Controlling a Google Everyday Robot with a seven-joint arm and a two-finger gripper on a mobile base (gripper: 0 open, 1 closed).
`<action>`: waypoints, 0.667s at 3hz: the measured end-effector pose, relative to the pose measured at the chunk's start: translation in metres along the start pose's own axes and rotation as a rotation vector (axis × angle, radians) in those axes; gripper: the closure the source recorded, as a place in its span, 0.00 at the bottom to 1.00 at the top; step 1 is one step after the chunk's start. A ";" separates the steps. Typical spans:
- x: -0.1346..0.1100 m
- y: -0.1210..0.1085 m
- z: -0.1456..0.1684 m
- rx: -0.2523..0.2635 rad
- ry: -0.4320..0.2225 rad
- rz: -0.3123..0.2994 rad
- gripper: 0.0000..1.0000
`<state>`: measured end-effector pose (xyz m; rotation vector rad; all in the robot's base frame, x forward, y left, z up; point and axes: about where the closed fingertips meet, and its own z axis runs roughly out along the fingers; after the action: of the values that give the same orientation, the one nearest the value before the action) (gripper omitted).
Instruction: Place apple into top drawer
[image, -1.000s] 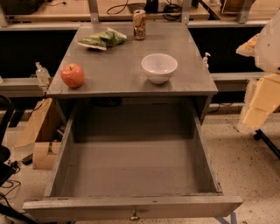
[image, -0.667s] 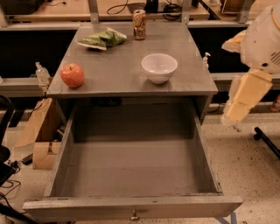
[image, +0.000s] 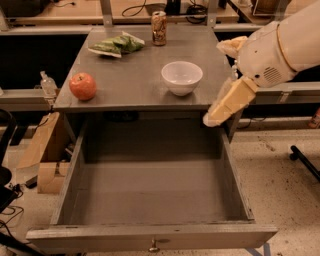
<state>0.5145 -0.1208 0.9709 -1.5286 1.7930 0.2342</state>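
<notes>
Wide grey wooden top drawer (image: 150, 200) stands open, 1 small metal knob (image: 154, 245) at 6 o'clock. Grey bench (image: 135, 75) above it. Cream gripper (image: 212, 119) at bench's 4 o'clock corner; its opening cannot be told. White bowl (image: 182, 76) right of centre. Round red-orange apple (image: 83, 86) on bench at 9 o'clock.

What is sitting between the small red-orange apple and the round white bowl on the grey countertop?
Nothing: the camera view shows bare grey countertop between apple and white bowl. The gripper hangs by the countertop's right front corner.
</notes>
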 end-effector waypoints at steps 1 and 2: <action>-0.050 -0.014 0.029 0.048 -0.255 -0.009 0.00; -0.107 -0.030 0.047 0.134 -0.414 -0.001 0.00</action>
<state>0.5614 -0.0195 1.0161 -1.2776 1.4494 0.3917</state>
